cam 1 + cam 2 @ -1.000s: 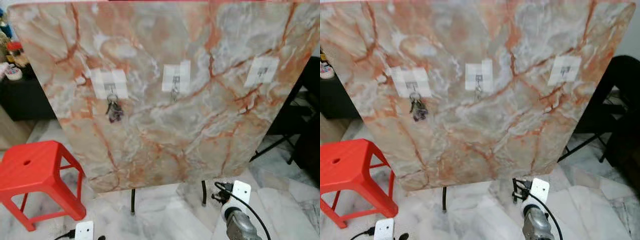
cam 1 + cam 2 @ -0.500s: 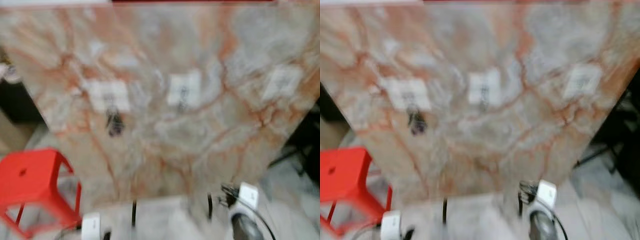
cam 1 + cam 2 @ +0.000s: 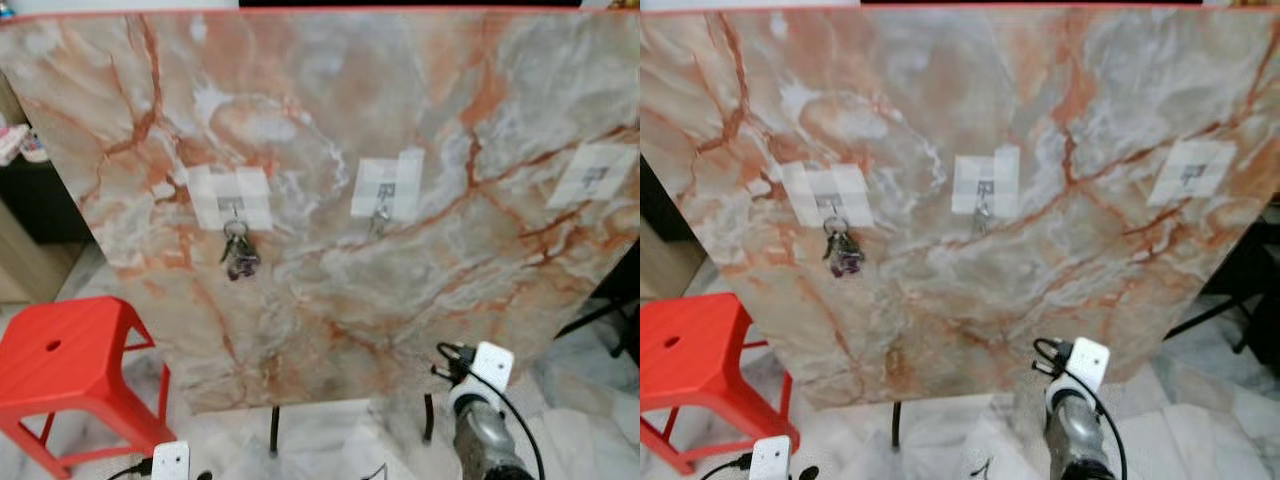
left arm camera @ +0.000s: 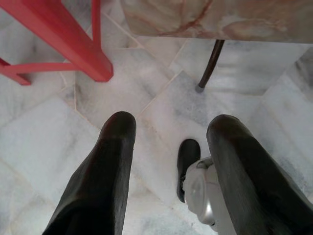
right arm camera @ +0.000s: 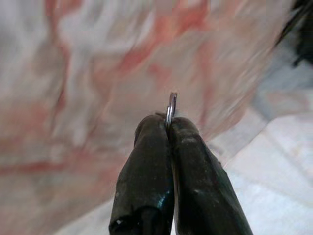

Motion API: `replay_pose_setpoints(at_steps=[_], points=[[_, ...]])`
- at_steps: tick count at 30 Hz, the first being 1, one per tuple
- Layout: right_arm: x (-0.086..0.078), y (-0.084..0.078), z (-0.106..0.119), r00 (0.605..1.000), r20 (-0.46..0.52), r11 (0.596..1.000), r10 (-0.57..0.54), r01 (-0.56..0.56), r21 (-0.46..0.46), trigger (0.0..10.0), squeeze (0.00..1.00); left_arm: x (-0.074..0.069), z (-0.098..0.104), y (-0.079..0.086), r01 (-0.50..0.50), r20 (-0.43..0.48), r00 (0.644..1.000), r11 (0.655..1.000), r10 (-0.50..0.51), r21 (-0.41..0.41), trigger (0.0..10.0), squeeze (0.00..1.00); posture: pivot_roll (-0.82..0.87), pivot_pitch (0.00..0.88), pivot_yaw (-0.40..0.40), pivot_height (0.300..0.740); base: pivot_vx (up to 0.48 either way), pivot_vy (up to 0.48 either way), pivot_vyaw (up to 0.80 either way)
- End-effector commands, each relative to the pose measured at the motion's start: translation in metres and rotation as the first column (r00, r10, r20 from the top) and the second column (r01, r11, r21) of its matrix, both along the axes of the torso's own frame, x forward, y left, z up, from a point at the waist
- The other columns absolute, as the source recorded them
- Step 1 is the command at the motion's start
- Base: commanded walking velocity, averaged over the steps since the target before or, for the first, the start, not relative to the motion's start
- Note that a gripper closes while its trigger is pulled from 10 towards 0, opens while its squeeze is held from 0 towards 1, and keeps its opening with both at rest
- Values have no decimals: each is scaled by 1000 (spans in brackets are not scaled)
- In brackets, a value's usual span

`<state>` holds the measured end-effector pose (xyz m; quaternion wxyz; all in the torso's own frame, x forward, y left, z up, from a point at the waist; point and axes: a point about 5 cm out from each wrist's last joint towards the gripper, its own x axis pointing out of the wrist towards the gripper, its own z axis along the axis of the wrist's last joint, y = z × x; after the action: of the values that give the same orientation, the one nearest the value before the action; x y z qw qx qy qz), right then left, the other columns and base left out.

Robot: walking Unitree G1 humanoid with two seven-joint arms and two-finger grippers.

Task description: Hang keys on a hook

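An upright marble-patterned board (image 3: 330, 120) carries three small hooks on white tape patches. A bunch of keys (image 3: 238, 256) hangs from the left hook (image 3: 232, 205). The middle hook (image 3: 382, 206) holds a small silvery bunch and the right hook (image 3: 597, 178) holds none. My right gripper (image 5: 168, 122) is shut on a thin metal key ring (image 5: 170, 108), facing the blurred board. Its silver arm (image 3: 482, 435) is low at the bottom right, below the board's lower edge. My left gripper (image 4: 168, 132) hangs open over the floor.
A red plastic stool (image 3: 60, 365) stands at the left, beside the board. Thin black legs (image 3: 274, 432) hold the board above a pale marble tile floor (image 4: 146, 93). A black chair frame (image 3: 1240, 300) stands at the right.
The whole picture has shifted and cleared after a blur, so the camera has moved. The keys still hang on the left hook. My right arm stays low at the bottom right.
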<state>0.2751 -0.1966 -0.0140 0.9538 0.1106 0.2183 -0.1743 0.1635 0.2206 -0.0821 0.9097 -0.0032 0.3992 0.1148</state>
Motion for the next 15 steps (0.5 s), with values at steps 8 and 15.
replay_pose_setpoints(at_steps=[8,15], points=[[23,-16,33,989,143,988,-38,59,-143,10000,0,-7,-4,0,17,-42,999,1000,-17,1,10000,0,52,0,-36,740,0,-165,0],[26,-5,32,990,138,992,0,17,-126,10000,0,-7,-4,0,16,-47,999,1000,-16,2,10000,0,56,0,-36,740,0,-340,0]])
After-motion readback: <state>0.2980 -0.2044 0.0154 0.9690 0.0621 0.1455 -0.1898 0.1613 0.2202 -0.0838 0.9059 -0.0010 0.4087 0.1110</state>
